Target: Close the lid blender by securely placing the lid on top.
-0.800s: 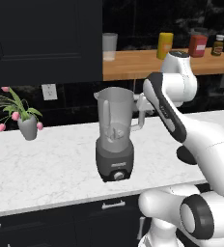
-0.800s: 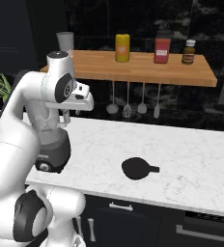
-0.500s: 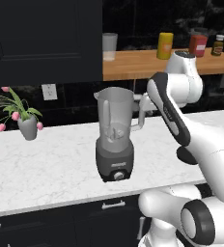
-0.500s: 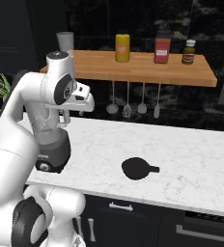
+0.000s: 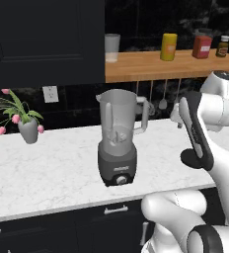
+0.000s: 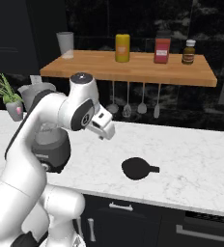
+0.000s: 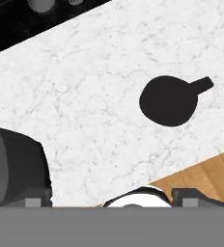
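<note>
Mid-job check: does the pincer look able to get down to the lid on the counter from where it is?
Probably yes. The lid lies flat on bare marble counter, apart from the blender, with nothing standing around it. The pincer hangs open above and beside it.

White arm bent high — end effector (image 6: 102, 126) angled down, fingers spread.

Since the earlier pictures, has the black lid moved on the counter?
No. In the right base view the lid lies at the same spot on the marble counter, below the hanging utensils, apart from the blender.
</note>
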Controlling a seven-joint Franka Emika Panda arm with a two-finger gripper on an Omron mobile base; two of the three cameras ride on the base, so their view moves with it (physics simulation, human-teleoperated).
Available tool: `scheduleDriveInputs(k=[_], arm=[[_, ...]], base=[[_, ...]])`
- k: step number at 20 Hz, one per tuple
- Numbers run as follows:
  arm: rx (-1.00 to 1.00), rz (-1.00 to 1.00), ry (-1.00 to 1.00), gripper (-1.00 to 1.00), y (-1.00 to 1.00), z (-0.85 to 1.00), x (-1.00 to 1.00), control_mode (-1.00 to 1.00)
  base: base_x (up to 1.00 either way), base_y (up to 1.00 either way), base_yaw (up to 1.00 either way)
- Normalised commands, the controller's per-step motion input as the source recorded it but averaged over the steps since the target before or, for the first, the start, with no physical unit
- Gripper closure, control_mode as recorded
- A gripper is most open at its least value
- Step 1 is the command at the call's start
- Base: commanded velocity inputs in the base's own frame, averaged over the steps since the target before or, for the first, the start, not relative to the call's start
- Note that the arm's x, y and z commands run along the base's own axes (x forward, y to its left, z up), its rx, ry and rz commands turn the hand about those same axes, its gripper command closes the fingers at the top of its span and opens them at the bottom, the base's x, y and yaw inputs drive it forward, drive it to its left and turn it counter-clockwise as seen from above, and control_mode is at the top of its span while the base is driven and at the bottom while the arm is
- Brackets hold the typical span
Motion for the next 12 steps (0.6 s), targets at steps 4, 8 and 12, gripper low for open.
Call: scheduleDriveInputs(k=[4,8,12], arm=[[0.13,-0.63,0.02,-1.00,-0.98,-0.58,-0.16,-1.00],[0.18,-0.53,0.01,-1.00,-0.93,-0.67,-0.02,-1.00],[0.14,-0.33,0.00,-1.00,-0.53,-0.67,0.10,-1.00]], base=[[0.00,0.00,0.00],[0.00,0.00,0.00],[0.00,0.00,0.00]])
